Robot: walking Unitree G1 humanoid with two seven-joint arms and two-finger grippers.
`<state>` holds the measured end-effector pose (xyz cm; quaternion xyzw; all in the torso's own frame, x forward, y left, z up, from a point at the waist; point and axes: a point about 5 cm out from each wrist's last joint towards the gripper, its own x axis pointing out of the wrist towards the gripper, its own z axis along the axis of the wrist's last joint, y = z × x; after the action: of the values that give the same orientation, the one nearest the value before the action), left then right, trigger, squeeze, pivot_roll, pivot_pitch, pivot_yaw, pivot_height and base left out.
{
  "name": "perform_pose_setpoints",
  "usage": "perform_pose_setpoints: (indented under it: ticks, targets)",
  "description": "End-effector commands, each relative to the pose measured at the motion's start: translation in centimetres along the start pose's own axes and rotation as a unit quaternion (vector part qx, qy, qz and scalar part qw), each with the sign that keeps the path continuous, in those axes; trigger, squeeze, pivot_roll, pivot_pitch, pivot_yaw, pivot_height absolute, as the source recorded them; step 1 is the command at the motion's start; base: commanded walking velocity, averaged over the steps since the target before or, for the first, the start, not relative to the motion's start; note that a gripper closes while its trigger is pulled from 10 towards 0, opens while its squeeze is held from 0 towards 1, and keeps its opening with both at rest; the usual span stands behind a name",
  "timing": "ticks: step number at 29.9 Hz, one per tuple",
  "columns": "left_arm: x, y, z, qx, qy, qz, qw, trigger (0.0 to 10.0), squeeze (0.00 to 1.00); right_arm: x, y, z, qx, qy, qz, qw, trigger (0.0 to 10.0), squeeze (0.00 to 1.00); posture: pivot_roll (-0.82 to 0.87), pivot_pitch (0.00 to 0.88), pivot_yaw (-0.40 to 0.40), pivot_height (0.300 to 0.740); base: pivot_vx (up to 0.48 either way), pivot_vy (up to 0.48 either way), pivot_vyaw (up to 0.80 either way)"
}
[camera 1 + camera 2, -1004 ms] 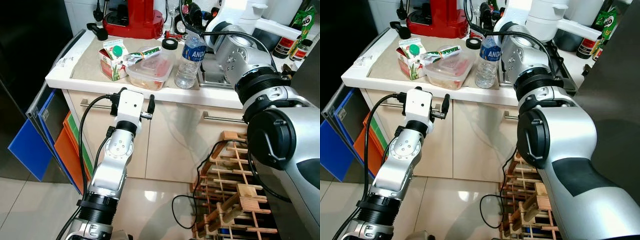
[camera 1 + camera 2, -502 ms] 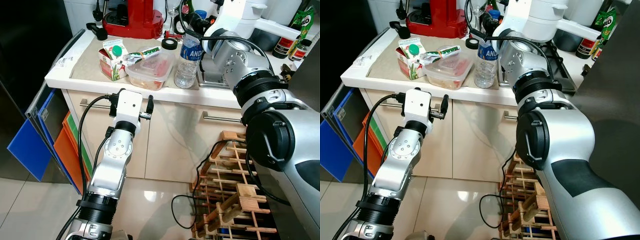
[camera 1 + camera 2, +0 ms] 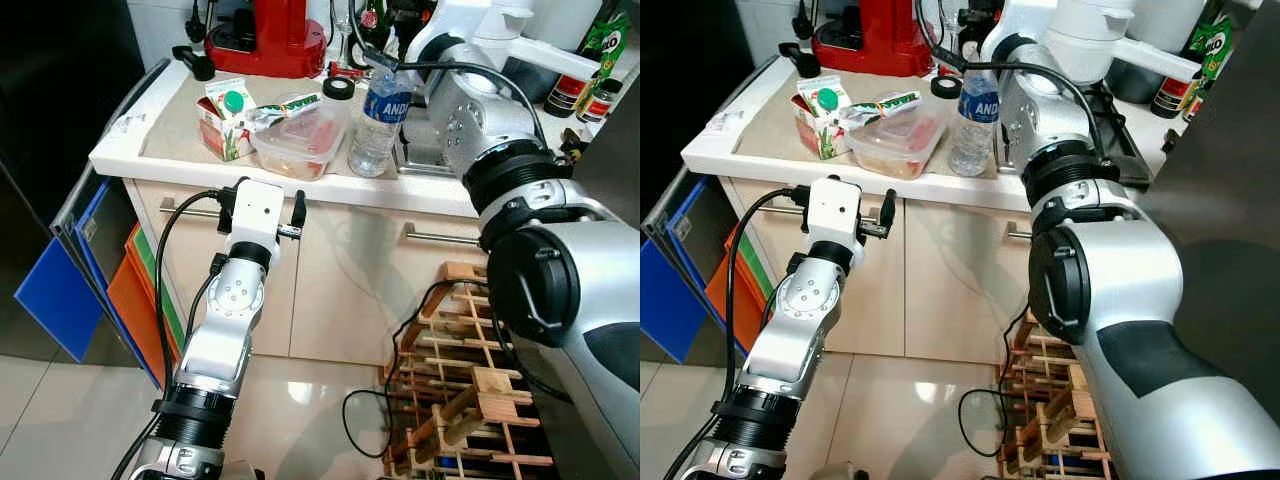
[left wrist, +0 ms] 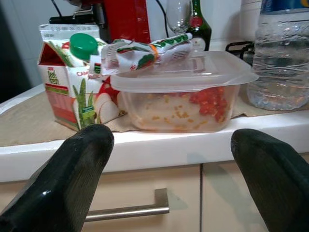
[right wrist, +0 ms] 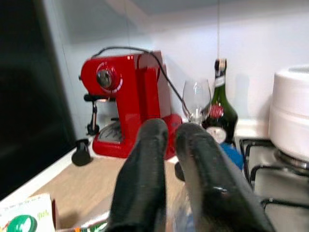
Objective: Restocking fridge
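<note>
We hold our right gripper (image 5: 176, 164) above the bottle (image 3: 378, 125) on the counter (image 3: 180, 120), fingers nearly pressed together; they should spread before descending around its cap. Our left gripper (image 4: 169, 159) waits below the tub (image 4: 186, 96), fingers spread wide.

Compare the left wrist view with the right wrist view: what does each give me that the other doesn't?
Left wrist alone: the clear food container with red pieces inside, a snack packet on its lid, the water bottle, and a cabinet handle below the counter edge, seen between wide-apart black fingers. Right wrist alone: nearly closed fingers, a white pot and the hob grate. Both share the red coffee machine, wine glass, green bottle and juice carton.
</note>
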<state>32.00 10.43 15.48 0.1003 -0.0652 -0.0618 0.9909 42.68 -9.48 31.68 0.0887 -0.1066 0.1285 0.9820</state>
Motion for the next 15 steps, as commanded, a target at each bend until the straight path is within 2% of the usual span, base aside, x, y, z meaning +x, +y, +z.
perform_pose_setpoints:
  ticks: [1, 3, 4, 7, 8, 9, 11, 13, 15]
  targets:
    - [0.4, -0.3, 0.5, 0.005, -0.007, -0.004, 1.0, 10.0, 0.0, 0.0, -0.2, 0.2, -0.005, -0.009, -0.004, 1.0, 0.0, 0.0, 0.13, 0.0, -0.091, 0.74, 0.0, 0.0, 0.0]
    - [0.4, -0.3, 0.5, 0.005, -0.007, -0.004, 1.0, 10.0, 0.0, 0.0, -0.2, 0.3, -0.012, -0.013, -0.006, 1.0, 0.0, 0.0, 0.13, 0.0, -0.09, 0.74, 0.0, 0.0, 0.0]
    - [0.4, -0.3, 0.5, 0.006, -0.01, -0.006, 1.0, 10.0, 0.0, 0.0, -0.3, 0.4, -0.018, -0.016, -0.013, 1.0, 10.0, 0.0, 0.13, 0.0, -0.091, 0.74, 0.0, 0.0, 0.0]
    - [0.4, -0.4, 0.7, 0.008, -0.016, -0.008, 1.0, 10.0, 0.0, 0.0, -0.6, 0.6, -0.025, -0.021, -0.025, 0.999, 10.0, 0.0, 0.13, 0.0, -0.091, 0.74, 0.0, 0.0, 0.0]
    - [0.3, -0.4, 0.7, 0.01, -0.018, -0.009, 1.0, 10.0, 0.0, -0.1, -0.9, 0.9, -0.028, -0.031, -0.036, 0.998, 10.0, 0.39, 0.13, 0.0, -0.093, 0.74, 0.0, 0.0, 0.0]
    - [0.3, -0.5, 0.8, 0.008, -0.022, -0.009, 1.0, 10.0, 0.0, -0.2, -1.3, 1.6, -0.04, -0.055, -0.05, 0.996, 10.0, 1.0, 0.13, 0.0, -0.093, 0.74, 0.0, 0.0, 0.0]
    - [0.3, -0.5, 1.0, 0.003, -0.029, -0.009, 1.0, 10.0, 0.0, -0.4, -1.8, 2.6, -0.062, -0.091, -0.07, 0.991, 10.0, 1.0, 0.13, 0.0, -0.094, 0.74, 0.0, 0.0, 0.0]
    - [0.3, -0.5, 1.1, 0.002, -0.032, -0.009, 0.999, 10.0, 0.0, -0.4, -1.9, 2.9, -0.071, -0.103, -0.076, 0.989, 10.0, 1.0, 0.13, 0.0, -0.094, 0.74, 0.0, 0.0, 0.0]
    - [0.2, -0.5, 1.2, 0.004, -0.038, -0.01, 0.999, 10.0, 0.0, -0.6, -1.8, 3.9, -0.105, -0.138, -0.078, 0.982, 10.0, 1.0, 0.13, 0.0, -0.094, 0.74, 0.0, 0.0, 0.0]
